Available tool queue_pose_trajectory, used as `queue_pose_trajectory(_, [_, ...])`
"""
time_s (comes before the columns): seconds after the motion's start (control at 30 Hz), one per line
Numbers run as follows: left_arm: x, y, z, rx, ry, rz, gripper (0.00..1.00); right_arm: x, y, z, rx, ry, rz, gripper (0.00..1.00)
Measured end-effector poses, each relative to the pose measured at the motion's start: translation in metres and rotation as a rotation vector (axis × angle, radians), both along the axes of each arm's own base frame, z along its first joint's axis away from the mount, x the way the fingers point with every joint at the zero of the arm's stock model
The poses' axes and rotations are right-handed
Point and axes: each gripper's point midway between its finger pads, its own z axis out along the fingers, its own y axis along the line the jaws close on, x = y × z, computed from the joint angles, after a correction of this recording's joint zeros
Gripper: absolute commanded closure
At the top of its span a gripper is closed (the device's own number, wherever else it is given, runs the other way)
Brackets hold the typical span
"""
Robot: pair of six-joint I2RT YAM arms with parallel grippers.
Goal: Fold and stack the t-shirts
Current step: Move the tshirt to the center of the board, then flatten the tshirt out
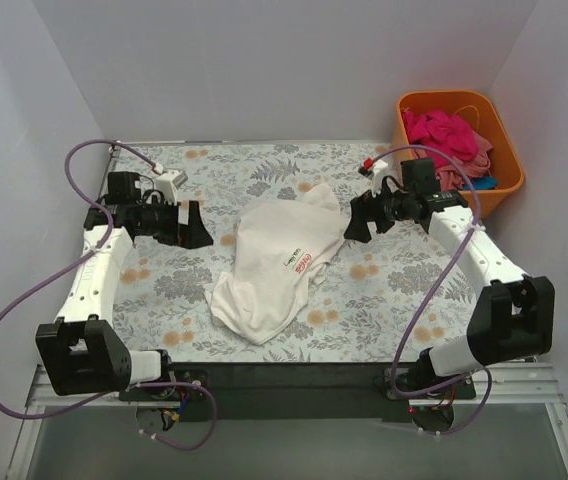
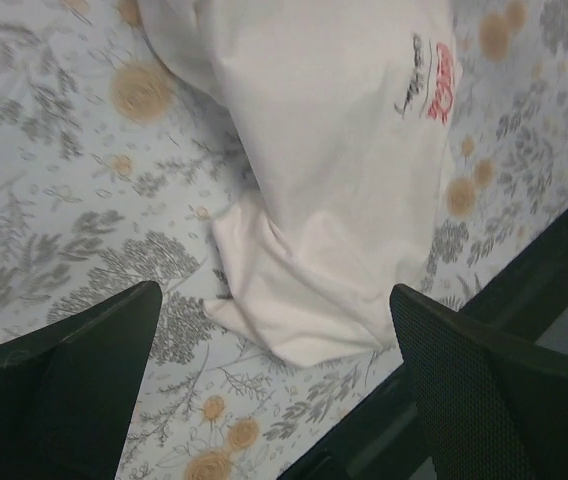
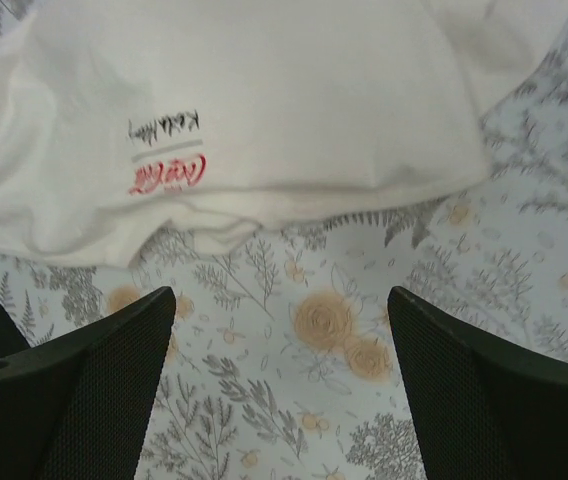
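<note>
**White t-shirt (image 1: 279, 265) lies rumpled mid-table, a spread gripper on either side**

From the top view, I see both arms reaching in from the bottom corners, elbows bent, wrists turned inward toward the shirt. The left gripper (image 1: 189, 225) sits at centre left and the right gripper (image 1: 357, 218) at centre right. Each is just beside the fabric but not touching it. Both wrist cameras show their dark fingers (image 2: 84, 390) set wide apart with nothing between them.

The table wears a floral cloth (image 1: 384, 290) and is boxed in by plain white walls (image 1: 264, 60). An orange tub (image 1: 504, 150) in the upper right holds more tees (image 1: 442, 128) in magenta and pink, perhaps with some blue, though I can't separate them.

The wrist views best resolve the red logo (image 3: 167, 176) and the black script above it. The left wrist view also catches the dark table edge at lower right.
</note>
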Motion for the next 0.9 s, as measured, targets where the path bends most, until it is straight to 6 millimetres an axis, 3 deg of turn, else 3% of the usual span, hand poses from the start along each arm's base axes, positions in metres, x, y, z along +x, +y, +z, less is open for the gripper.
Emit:
queue_pose_trajectory(0.13, [-0.046, -0.025, -0.054, 0.073, 0.108, -0.182, 0.02, -0.023, -0.017, -0.068, -0.13, 0.185, 0.0, 0.16])
queue_pose_trajectory(0.23, [-0.087, -0.037, -0.094, 0.138, 0.211, -0.293, 0.02, -0.024, -0.022, -0.091, -0.182, 0.242, -0.012, 0.2])
queue_pose_trajectory(0.37, [-0.113, -0.043, -0.119, 0.212, 0.261, -0.375, 0.02, -0.013, -0.021, -0.11, -0.222, 0.269, -0.025, 0.22])
queue_pose_trajectory(0.6, [-0.123, -0.051, -0.142, 0.343, 0.209, -0.469, 0.05, 0.024, -0.008, -0.138, -0.255, 0.317, -0.081, 0.24])
queue_pose_trajectory(0.7, [-0.121, -0.05, -0.15, 0.391, 0.2, -0.49, 0.13, 0.048, -0.002, -0.146, -0.253, 0.318, -0.119, 0.24])
queue_pose_trajectory(0.9, [-0.118, -0.049, -0.151, 0.431, 0.165, -0.548, 0.44, 0.083, 0.007, -0.154, -0.235, 0.321, -0.173, 0.29])
